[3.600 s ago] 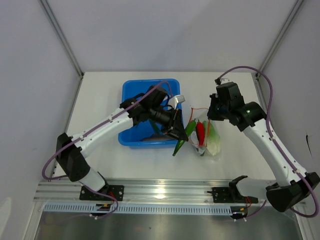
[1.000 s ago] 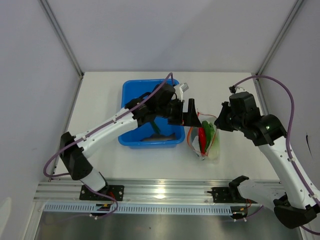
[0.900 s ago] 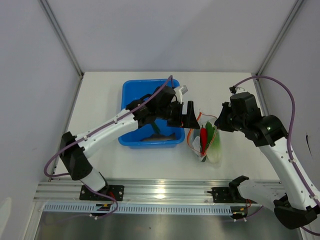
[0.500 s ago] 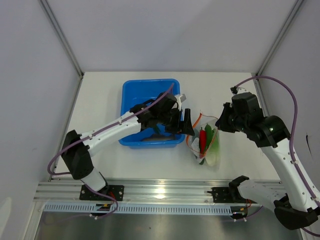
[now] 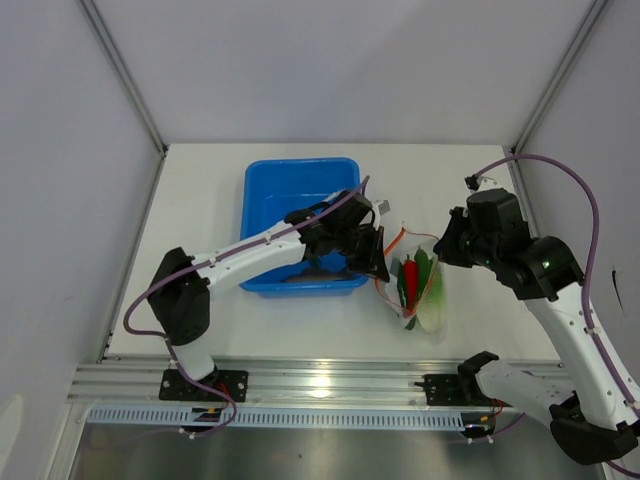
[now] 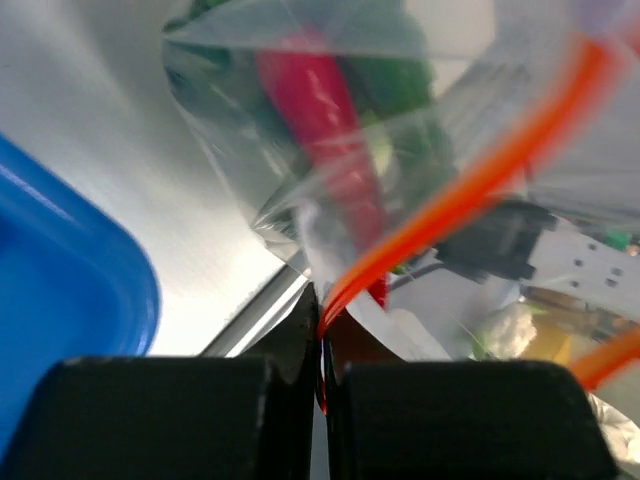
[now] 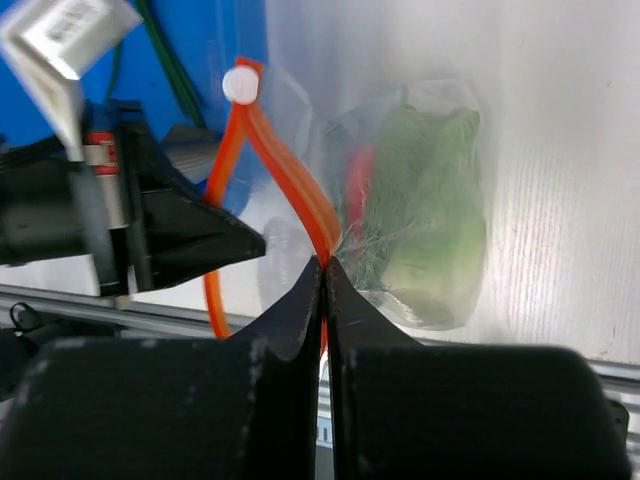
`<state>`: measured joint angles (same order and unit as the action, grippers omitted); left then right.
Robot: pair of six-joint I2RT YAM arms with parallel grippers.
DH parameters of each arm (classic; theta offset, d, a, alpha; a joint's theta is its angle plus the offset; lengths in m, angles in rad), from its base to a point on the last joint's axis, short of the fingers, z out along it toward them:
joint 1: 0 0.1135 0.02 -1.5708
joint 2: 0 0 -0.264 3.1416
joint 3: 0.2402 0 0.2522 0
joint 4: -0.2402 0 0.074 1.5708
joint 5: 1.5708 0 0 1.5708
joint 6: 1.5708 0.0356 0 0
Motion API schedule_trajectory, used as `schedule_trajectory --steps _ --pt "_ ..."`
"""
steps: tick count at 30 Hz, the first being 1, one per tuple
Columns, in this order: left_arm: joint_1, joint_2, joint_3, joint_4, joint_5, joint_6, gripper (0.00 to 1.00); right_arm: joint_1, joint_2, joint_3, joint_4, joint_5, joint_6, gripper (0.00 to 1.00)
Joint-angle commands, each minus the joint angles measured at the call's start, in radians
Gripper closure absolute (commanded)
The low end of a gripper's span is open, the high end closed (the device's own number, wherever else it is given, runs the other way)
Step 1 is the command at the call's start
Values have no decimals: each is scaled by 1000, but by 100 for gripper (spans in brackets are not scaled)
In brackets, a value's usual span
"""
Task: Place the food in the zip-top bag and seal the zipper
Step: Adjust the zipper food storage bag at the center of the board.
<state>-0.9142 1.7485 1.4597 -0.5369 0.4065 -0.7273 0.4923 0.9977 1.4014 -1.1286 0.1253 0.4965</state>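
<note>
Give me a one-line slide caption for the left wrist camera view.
Left gripper shut on the orange-red zipper, with red chili and green vegetables visible inside the clear bag.

Carried two things on a white counter [image 5: 200,200], matte and faintly grained. Held a blue bin [image 5: 298,163] left of centre, toward the back, flat on the surface. Bore a clear zip-top bag [image 5: 427,310] just right of the bin's near corner, lower end resting on the white top, mouth end raised. Ended in a metal rail [image 5: 320,380] along the near edge.

On the table [image 5: 200,200], the zip-top bag [image 5: 432,318] lies just right of the bin [image 5: 297,165] — the food [image 5: 409,280] inside it.
</note>
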Motion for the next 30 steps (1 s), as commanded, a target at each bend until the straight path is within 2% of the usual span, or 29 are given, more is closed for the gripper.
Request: schedule_trajectory --steps 1,5,8,12,14,22,25,29,30 --pt "-8 -67 91 38 72 -6 99 -12 -18 -41 49 66 -10 100" --pt "-11 -52 275 22 224 -23 99 -41 19 -76 38 132 -27 100" --pt "-18 -50 385 -11 276 -17 99 -49 6 -6 18 157 -42 100" --pt "-20 -64 360 -32 307 -4 100 -49 -22 146 -55 192 -64 100" --pt "-18 -50 303 -38 287 14 100 -51 -31 151 -72 200 -67 100" --pt "-11 77 124 37 261 14 99 -92 -77 -123 -10 183 -67 100" --pt "-8 89 139 41 253 17 100 -113 -83 -153 0 152 -62 100" --pt "-9 63 232 -7 200 46 99 -115 -79 -63 -22 149 -70 100" --pt "-9 57 243 -14 192 60 96 -113 -71 -47 -26 145 -70 100"
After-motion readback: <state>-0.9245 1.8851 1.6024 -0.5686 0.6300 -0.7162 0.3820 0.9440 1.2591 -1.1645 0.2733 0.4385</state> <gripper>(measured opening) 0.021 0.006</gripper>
